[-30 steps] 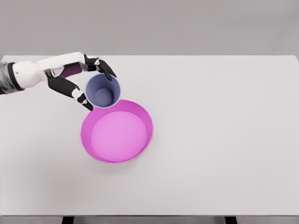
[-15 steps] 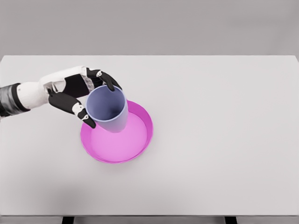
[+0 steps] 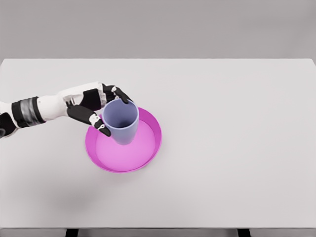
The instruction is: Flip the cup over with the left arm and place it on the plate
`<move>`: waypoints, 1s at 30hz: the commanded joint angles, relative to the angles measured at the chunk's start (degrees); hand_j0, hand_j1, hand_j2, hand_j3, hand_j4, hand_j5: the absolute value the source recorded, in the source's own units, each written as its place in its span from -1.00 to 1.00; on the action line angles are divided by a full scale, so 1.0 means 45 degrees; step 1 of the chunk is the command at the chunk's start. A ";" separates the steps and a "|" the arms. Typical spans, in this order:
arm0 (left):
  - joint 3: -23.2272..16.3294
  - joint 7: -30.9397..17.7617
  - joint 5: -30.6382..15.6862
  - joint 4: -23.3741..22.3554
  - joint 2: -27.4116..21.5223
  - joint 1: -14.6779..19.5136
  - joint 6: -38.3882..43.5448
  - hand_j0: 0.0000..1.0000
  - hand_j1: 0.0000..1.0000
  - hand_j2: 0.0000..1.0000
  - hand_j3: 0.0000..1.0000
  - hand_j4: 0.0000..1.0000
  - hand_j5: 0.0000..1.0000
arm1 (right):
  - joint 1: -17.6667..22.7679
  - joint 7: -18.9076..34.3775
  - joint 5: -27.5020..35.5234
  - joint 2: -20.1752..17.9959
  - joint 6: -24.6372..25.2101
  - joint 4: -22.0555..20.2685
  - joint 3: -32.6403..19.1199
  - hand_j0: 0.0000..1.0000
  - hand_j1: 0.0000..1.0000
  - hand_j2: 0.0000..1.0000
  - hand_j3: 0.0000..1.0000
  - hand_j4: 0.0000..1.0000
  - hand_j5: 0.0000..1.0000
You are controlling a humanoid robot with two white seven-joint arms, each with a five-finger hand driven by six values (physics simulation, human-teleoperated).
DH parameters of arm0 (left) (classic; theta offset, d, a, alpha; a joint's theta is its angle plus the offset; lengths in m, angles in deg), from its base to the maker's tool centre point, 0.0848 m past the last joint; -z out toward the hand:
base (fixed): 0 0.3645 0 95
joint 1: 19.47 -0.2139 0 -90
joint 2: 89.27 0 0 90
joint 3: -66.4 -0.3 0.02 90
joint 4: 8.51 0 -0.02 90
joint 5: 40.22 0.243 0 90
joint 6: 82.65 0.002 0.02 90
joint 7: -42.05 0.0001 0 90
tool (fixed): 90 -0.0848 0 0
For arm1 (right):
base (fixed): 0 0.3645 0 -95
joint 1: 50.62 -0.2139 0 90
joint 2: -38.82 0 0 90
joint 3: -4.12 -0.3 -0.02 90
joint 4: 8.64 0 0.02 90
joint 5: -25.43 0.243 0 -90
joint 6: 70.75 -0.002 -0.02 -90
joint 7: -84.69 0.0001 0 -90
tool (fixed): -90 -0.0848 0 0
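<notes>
Left hand [image 3: 94, 109] clamped on cup [image 3: 121, 122] from its left side, mouth up, axis near upright, base over plate [image 3: 148, 153] interior.

Single head view looking steeply down from above the near edge of the white table [image 3: 237, 148], whole tabletop visible.

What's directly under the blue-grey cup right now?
The round magenta plate lies beneath the blue-grey cup, which the left hand grips upright, mouth up. The cup's own body hides its base, so contact with the plate cannot be confirmed.
</notes>
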 commanded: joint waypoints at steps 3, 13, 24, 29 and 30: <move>-0.0138 -0.0009 0.0029 -0.0222 0.0357 -0.0020 0.0039 0.08 0.08 0.08 0.08 0.08 0.08 | 0.0000 0.0004 -0.0005 0.0000 -0.0002 -0.0004 -0.0002 1.00 1.00 1.00 1.00 1.00 1.00; -0.0118 -0.0028 0.0322 -0.1238 0.0923 -0.0019 0.0117 0.09 0.09 0.09 0.09 0.09 0.09 | 0.0000 0.0004 -0.0005 0.0000 -0.0002 -0.0004 -0.0002 1.00 1.00 1.00 1.00 1.00 1.00; -0.0138 -0.0009 0.0634 -0.1804 0.1275 -0.0332 0.0137 0.10 0.10 0.10 0.10 0.10 0.10 | 0.0000 0.0004 -0.0005 0.0000 -0.0002 -0.0004 -0.0002 1.00 1.00 1.00 1.00 1.00 1.00; -0.0099 -0.0009 0.0908 -0.1921 0.1529 -0.0410 0.0137 0.11 0.11 0.11 0.11 0.11 0.11 | 0.0000 0.0004 -0.0005 0.0000 -0.0002 -0.0004 -0.0002 1.00 1.00 1.00 1.00 1.00 1.00; -0.0099 -0.0009 0.0908 -0.1921 0.1529 -0.0410 0.0137 0.11 0.11 0.11 0.11 0.11 0.11 | 0.0000 0.0004 -0.0005 0.0000 -0.0002 -0.0004 -0.0002 1.00 1.00 1.00 1.00 1.00 1.00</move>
